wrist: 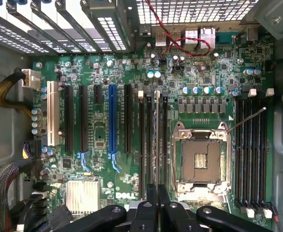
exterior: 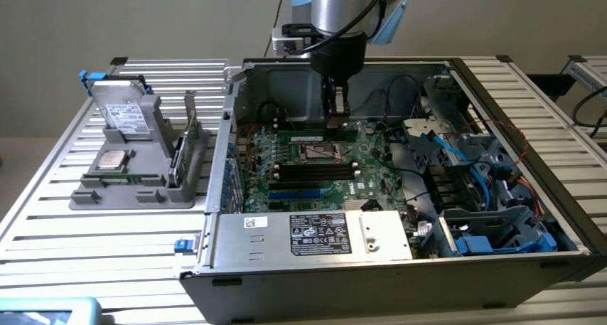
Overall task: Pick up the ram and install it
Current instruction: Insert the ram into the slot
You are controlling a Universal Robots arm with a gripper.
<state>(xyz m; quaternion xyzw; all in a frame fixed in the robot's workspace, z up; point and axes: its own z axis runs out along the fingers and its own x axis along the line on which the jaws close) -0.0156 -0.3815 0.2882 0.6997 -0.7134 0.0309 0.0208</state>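
My gripper [exterior: 337,115] is down inside the open computer case, some way above the memory slots in front of the CPU socket [exterior: 318,153]. In the wrist view its black fingers [wrist: 146,212] meet around a thin stick seen edge-on, the ram [wrist: 157,140]. The ram runs along the bank of black memory slots [wrist: 148,145] beside the CPU socket [wrist: 201,162]. Its edge lines up with one slot of that bank. It hangs some way above the slot, not touching it. The jaws are shut on the ram.
A grey fixture [exterior: 124,186] on the slatted table at the exterior view's left carries a silver drive [exterior: 125,115] and a CPU [exterior: 114,159]. Inside the case are cable bundles [exterior: 446,144], a power supply [exterior: 318,232] at the front and a blue drive cage [exterior: 498,236].
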